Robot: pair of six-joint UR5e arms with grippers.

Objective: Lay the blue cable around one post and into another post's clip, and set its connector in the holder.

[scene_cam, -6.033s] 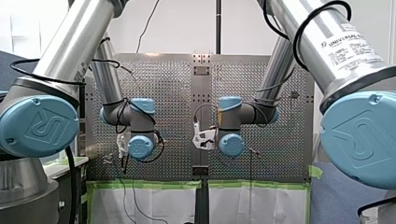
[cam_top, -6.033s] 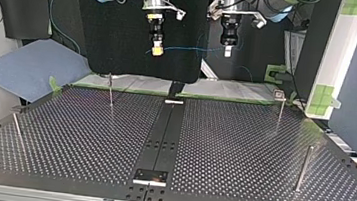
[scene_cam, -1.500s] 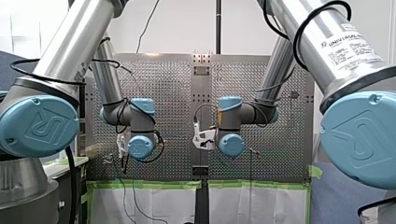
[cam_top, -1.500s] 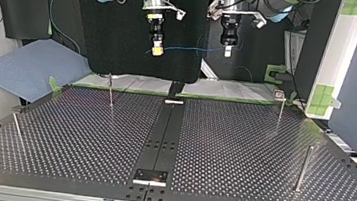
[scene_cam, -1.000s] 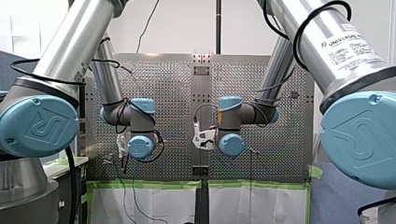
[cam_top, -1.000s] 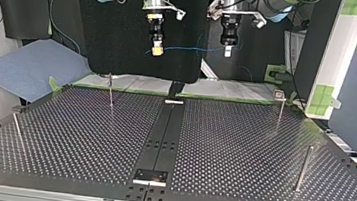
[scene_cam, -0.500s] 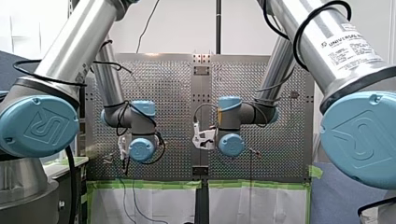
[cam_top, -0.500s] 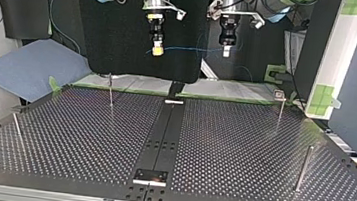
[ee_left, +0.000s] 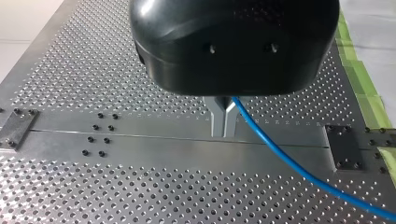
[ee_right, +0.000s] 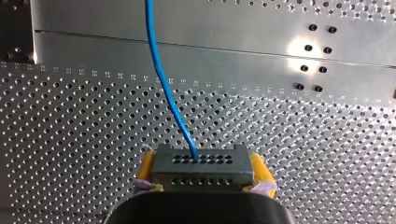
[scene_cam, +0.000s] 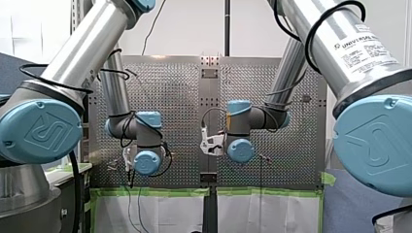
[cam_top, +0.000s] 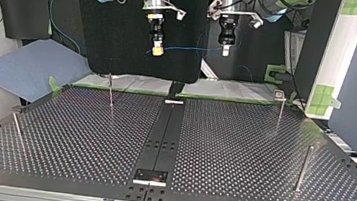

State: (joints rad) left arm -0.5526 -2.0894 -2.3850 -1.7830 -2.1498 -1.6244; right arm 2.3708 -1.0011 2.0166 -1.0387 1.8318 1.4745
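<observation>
We're holding the blue cable in the air over the perforated table: right gripper is clamping the connector between its yellow pads, left gripper is pinching the cable further along. Four thin posts are standing well apart around the table, green tape is running along one edge

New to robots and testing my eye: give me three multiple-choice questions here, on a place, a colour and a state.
1. Where is the connector? A in the holder; B in my right gripper; C on the table.
2. What colour is the cable? A red; B green; C blue.
3. My left gripper's fingers are: A shut on the cable; B wide open; C holding a post.
B: the yellow pads clamp it. C: it shows blue in both wrist views. A: the metal fingers meet at it.
</observation>
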